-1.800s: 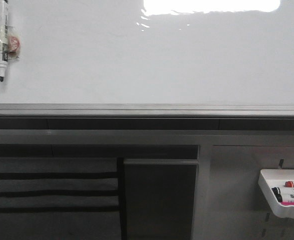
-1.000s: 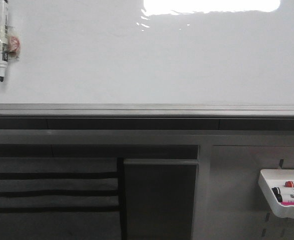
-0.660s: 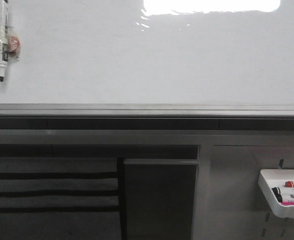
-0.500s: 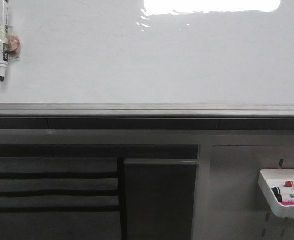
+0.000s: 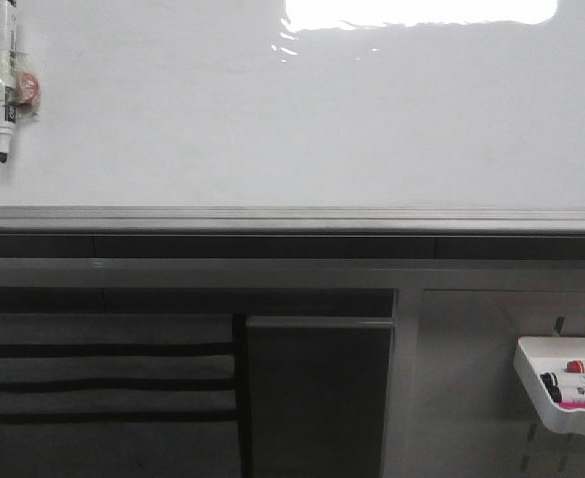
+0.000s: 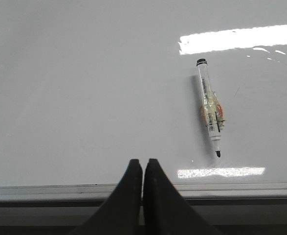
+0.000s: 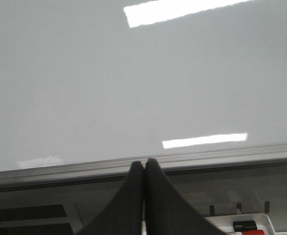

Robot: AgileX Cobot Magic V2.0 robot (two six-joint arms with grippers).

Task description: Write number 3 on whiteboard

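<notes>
Sitting low by the frame with both claws pinched tight on nothing: left claw (image 6: 143, 164) and right claw (image 7: 144, 166), tips pressed together, facing the whiteboard (image 5: 302, 119). Looking like square one, honestly. Not showing any number 3 anywhere on that glossy white face, just ceiling-light glare. Hanging stuck to the board's left side, tip down, well apart from the left claw: a black marker (image 6: 209, 107), untouched. Still needing the grab, then the whole digit. Tucked off lower right: small white marker tray (image 5: 537, 388).

Grey slatted panel (image 5: 103, 383) below, dim.
</notes>
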